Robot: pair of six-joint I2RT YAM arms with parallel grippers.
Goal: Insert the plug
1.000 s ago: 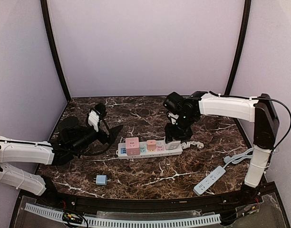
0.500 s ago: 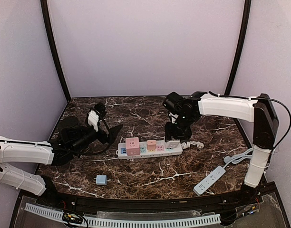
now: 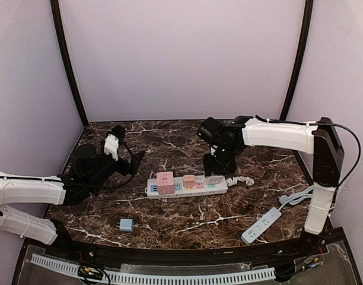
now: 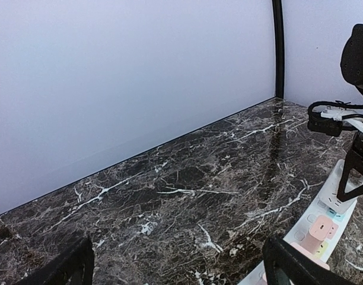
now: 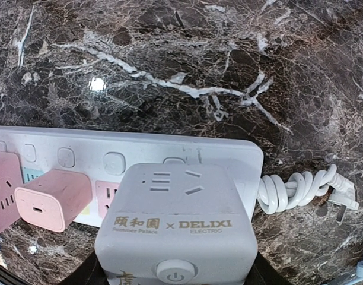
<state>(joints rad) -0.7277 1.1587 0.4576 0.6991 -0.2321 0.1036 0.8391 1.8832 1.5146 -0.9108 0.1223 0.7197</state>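
Note:
A pale grey cube plug [image 5: 177, 225] with a power button is held in my right gripper [image 5: 177, 276], whose jaws are shut on its sides. It sits over the right end of the white power strip [image 5: 80, 148]; its prongs are hidden, so I cannot tell whether they are in a socket. From above, the right gripper [image 3: 216, 171] stands on the strip [image 3: 180, 191] at its right end. My left gripper [image 3: 133, 162] hovers open left of the strip, with nothing between its fingers [image 4: 67, 270].
A pink cube [image 3: 165, 182] and a small pink adapter [image 3: 189, 181] are plugged into the strip. The strip's coiled cord [image 5: 300, 190] lies to its right. A small blue plug [image 3: 126, 224] lies near the front left, and a second white strip [image 3: 261, 225] at the front right.
My right gripper has barely moved with the grey cube. The left gripper has drawn back a little, still open.

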